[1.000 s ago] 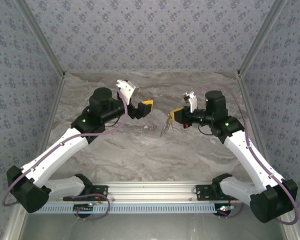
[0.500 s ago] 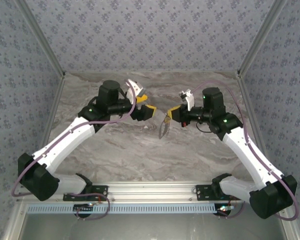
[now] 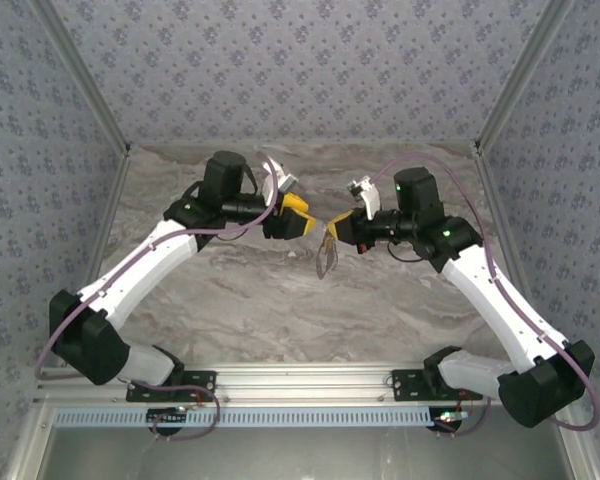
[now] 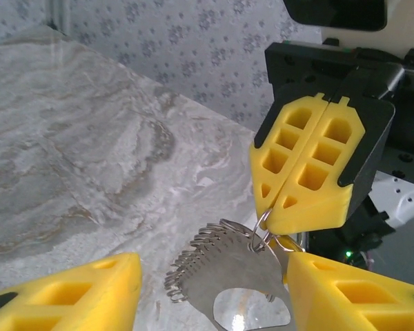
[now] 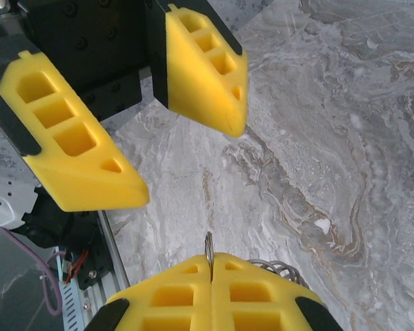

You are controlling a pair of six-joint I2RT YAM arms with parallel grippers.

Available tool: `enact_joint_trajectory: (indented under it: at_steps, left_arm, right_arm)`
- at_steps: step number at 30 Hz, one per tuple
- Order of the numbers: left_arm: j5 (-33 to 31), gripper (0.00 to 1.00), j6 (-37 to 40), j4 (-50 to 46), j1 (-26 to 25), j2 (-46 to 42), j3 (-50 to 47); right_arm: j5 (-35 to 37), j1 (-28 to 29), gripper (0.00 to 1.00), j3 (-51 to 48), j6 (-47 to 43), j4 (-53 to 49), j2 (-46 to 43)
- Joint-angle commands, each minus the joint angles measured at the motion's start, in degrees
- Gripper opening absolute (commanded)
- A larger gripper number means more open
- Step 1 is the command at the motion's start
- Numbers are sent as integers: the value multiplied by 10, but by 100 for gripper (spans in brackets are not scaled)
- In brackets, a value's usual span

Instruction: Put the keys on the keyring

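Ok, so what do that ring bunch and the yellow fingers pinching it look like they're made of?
The keyring: metal, by its dull grey sheen, thin flat edge and fine wire coils. The fingers of the right gripper: matte yellow plastic, or perhaps something rubbery, formed with open cells. The look alone does not settle which.

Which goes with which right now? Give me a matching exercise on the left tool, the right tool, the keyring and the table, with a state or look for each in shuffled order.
Things:
1. left tool
2. right tool
3. keyring
4. table

States:
A. grey marbled surface
B. open, facing the other tool
C. hanging in the air above the table
D. shut, pinching the top of the hanging metal

Pairs: 1-B; 2-D; 3-C; 4-A
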Motion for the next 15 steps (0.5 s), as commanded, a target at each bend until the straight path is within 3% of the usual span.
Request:
enact_joint_trajectory:
  at_steps: [1,15]
  left_arm:
    - [57,56,5,-16,1,11,23]
    - [95,54,-25,12,0,24,27]
  right_arm:
    - [7,6,0,41,-15,-22,6]
    - [8,18,0,57,-11,-11,24]
